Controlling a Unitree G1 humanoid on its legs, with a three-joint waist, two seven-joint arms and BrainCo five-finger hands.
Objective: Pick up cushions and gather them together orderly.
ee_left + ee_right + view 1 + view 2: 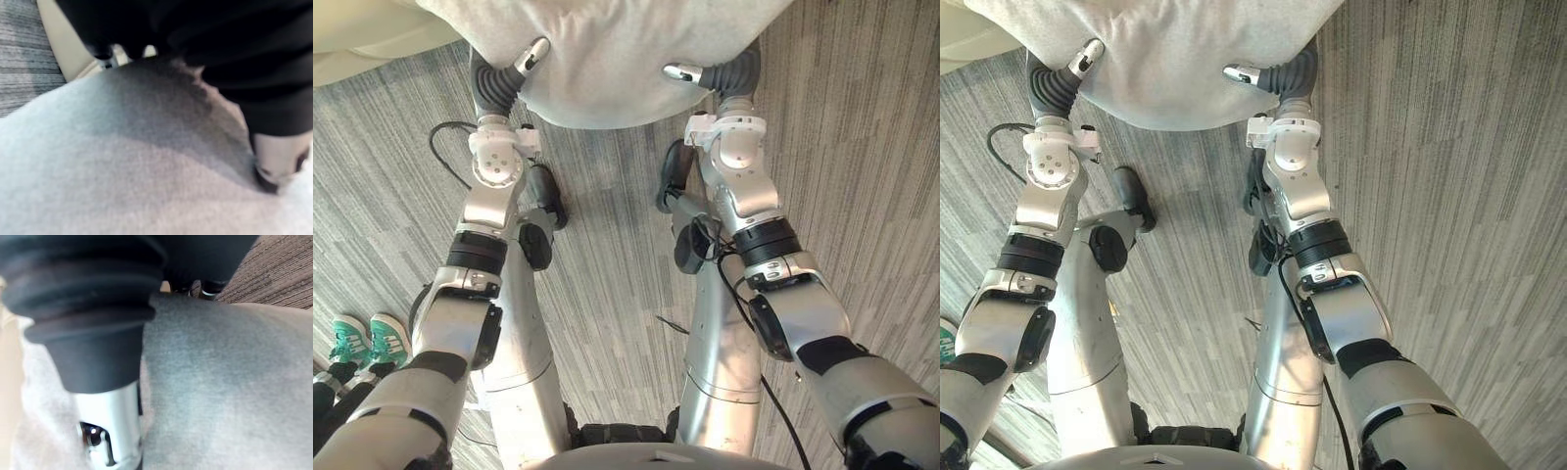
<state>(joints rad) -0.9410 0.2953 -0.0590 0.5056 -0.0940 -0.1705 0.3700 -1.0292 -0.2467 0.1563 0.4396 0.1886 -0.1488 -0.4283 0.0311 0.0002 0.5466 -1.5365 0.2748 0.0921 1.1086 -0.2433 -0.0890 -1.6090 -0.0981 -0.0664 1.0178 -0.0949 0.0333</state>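
Grey striped carpet (862, 147) runs across the whole frame. At top centre a big pale grey cushion (607, 49) is held up off it, w/ a cream upholstered edge (362, 29) beside it in the upper left corner. At lower left are a person's green-and-white shoes (370, 343); the left hand (530, 55) clamps the cushion's left side & the right hand (683, 70) its right side, each w/ thumb pressed on the top face, rest of the hand tucked under the fabric.
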